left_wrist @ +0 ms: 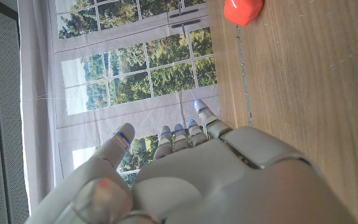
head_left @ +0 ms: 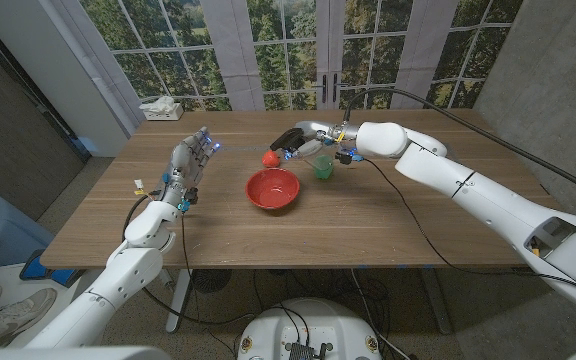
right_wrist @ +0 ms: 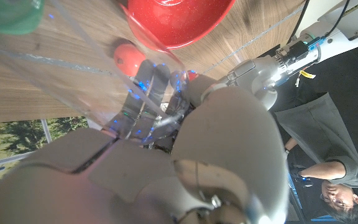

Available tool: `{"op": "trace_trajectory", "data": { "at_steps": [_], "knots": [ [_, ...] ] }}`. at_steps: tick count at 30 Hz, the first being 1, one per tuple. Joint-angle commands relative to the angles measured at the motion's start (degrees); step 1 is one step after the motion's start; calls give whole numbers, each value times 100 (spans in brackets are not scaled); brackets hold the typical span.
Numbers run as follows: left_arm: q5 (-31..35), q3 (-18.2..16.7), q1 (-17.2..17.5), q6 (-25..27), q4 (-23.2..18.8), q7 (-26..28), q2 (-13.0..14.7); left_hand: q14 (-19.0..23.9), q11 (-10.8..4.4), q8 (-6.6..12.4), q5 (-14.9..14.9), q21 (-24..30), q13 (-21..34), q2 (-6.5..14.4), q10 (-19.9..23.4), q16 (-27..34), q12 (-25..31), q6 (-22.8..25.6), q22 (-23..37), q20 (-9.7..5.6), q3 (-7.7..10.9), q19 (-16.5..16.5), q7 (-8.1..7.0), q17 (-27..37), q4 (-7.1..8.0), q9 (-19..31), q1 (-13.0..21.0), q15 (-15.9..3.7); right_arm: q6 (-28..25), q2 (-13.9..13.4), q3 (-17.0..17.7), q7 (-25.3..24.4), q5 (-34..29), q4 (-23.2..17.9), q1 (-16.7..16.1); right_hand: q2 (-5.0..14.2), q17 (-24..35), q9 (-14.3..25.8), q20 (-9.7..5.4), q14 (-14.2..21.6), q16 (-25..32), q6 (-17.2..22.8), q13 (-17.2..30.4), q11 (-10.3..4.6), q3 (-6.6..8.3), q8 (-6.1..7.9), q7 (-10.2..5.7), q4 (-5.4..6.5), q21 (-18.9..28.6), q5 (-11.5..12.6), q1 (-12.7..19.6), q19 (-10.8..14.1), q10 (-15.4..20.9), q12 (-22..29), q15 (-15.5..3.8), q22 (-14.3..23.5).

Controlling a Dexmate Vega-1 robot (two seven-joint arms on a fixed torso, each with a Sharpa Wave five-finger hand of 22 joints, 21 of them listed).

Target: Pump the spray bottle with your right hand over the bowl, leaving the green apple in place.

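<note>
Red bowl (head_left: 272, 188) on table, nothing visible inside, right hand (head_left: 306, 141) gripping clear spray bottle (right_wrist: 98, 74), left hand (head_left: 190, 160) holding nothing, fingers extended

Head view high over the table (head_left: 368, 225), wrist views close along each hand, the head and right wrist views sharing the red bowl (head_left: 272, 188).

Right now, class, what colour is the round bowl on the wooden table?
The round bowl is red, with a glossy inside; the head view shows it best.
</note>
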Motion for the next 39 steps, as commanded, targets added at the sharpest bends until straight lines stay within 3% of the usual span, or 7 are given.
{"op": "trace_trajectory", "data": {
  "at_steps": [1, 4, 6, 7, 9, 27, 39],
  "knots": [
    [12, -15, 42, -14, -41, 28, 4, -46, -2, -7, -35, -23, 10, 377, -33, -11, -8, -36, 18, 29, 25, 44, -14, 17, -68, 30, 85, -20, -33, -10, 31, -71, -138, -90, -17, -166, 718, 248, -691, 460, 51, 39, -169, -20, 135, 2253, 94, -19, -54, 210, -64, 78, 215, 50, -1004, 10],
    [-3, -19, 50, -28, -39, 14, -4, -47, -3, -4, -42, -35, 10, 389, -36, -9, -8, -35, 18, 27, 32, 48, -12, 18, -102, 30, 112, -20, -81, -2, 14, 8, -136, -93, 22, -285, 697, 249, -671, 611, -16, 80, -347, -6, 202, 2448, 170, -37, -60, 296, -99, 94, 386, 51, -1013, 16],
    [9, -23, 62, -32, -47, 39, -8, -46, 2, -4, -44, -40, 10, 396, -39, -7, -8, -37, 18, 30, 35, 50, -10, 18, -116, 30, 124, -14, 52, 12, 40, -109, -144, -46, -25, -328, 696, 253, -671, 665, -35, 163, -402, 22, 227, 2499, 236, -43, -63, 324, -109, 102, 426, 46, -1014, 15],
    [-2, -25, 64, -37, -43, 32, -14, -45, 4, -3, -46, -42, 9, 400, -37, -7, -7, -36, 18, 30, 37, 50, -11, 18, -122, 30, 130, -17, 36, 24, 21, 69, -47, 4, 47, -340, 695, 253, -673, 679, -46, 168, -385, 17, 239, 2505, 254, -43, -63, 335, -110, 108, 422, 61, -1012, 15],
    [3, -28, 70, -42, -47, 39, -14, -47, 7, -1, -48, -47, 9, 408, -28, -6, -3, -35, 19, 31, 41, 52, -9, 19, -135, 30, 142, -13, 100, 21, 44, -115, -139, -17, -23, -344, 695, 255, -672, 704, -55, 169, -372, 25, 252, 2511, 250, -39, -62, 346, -111, 115, 441, 83, -1012, 16],
    [-2, -1, 4, -37, 6, -5, -31, -38, 12, 6, -72, -85, 9, 472, -26, 9, 1, -31, 25, 34, 58, 76, 1, 30, -200, 33, 227, -25, 24, 47, 18, 94, -62, 38, 66, -286, 706, 260, -633, 668, -189, 161, -256, -17, 314, 2523, 216, 21, -68, 406, -186, 117, 241, 124, -972, 16],
    [-27, -1, -24, -21, 56, -8, -46, -40, 6, 9, -89, -109, 10, 480, -25, 15, 3, -27, 28, 31, 50, 84, 1, 37, -218, 34, 259, -23, 102, 124, 55, 83, 109, 224, 82, -211, 723, 254, -569, 506, -284, 96, -216, -73, 318, 2514, 161, -13, -69, 475, -168, 38, 14, 77, -978, 21]
  ]
}}
